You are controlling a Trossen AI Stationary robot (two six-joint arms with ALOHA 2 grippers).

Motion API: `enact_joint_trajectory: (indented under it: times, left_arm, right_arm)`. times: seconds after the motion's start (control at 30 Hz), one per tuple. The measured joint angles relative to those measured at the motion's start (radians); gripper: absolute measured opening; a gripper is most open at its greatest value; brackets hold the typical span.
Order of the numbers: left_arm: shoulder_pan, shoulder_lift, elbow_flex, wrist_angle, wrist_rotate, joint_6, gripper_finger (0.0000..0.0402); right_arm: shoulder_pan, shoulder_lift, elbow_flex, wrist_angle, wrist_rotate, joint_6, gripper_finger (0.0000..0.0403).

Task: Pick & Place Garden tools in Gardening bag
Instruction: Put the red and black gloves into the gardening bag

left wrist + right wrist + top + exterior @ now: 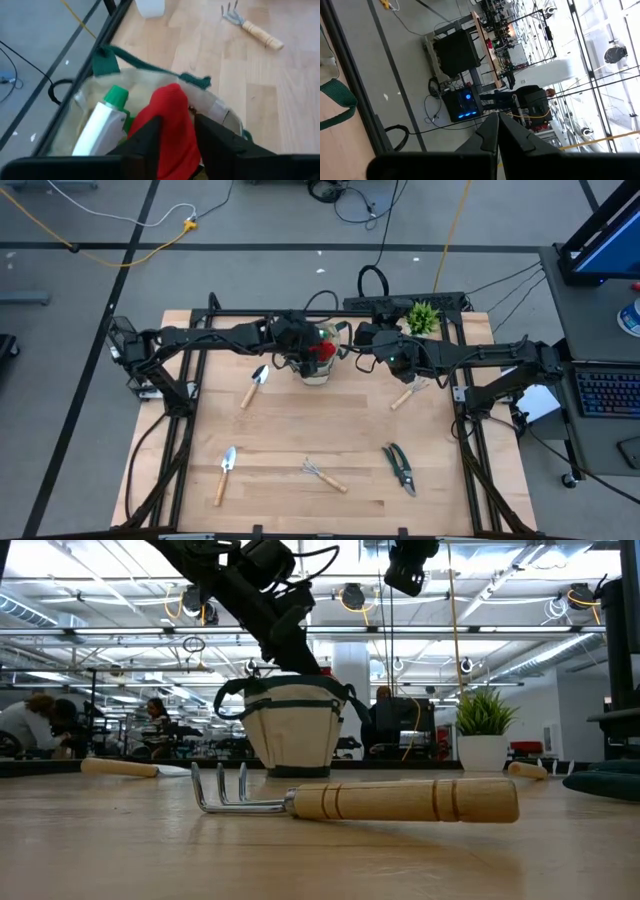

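My left arm stretches across the table's far side, its left gripper (176, 137) poised over the gardening bag (316, 358) at twelve o'clock, fingers pinching the red glove (171, 125) beside the green-capped white bottle (106, 122) inside. My right gripper (497, 131) hangs just at the bag's three o'clock, fingers pressed together, holding nothing. The rake (323, 474) lies at six o'clock.

Glove (322, 351) and bottle (102, 125) in gardening bag (316, 368), rake (324, 474) left of shears (400, 468)
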Motion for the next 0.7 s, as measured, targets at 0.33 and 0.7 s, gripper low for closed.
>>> enact_joint_trajectory:
  times: [0.33,0.7]
  left_arm:
    - [0.01,0.044,0.001,-0.02,0.028,0.002,0.0035]
    - [0.025,0.085,0.002,-0.017,0.071,-0.024,0.0019]
  right_arm:
    - [0.0,0.0,0.0,0.001,0.0,0.0,0.0]
    - [0.0,0.0,0.0,0.001,0.001,-0.001,0.0]
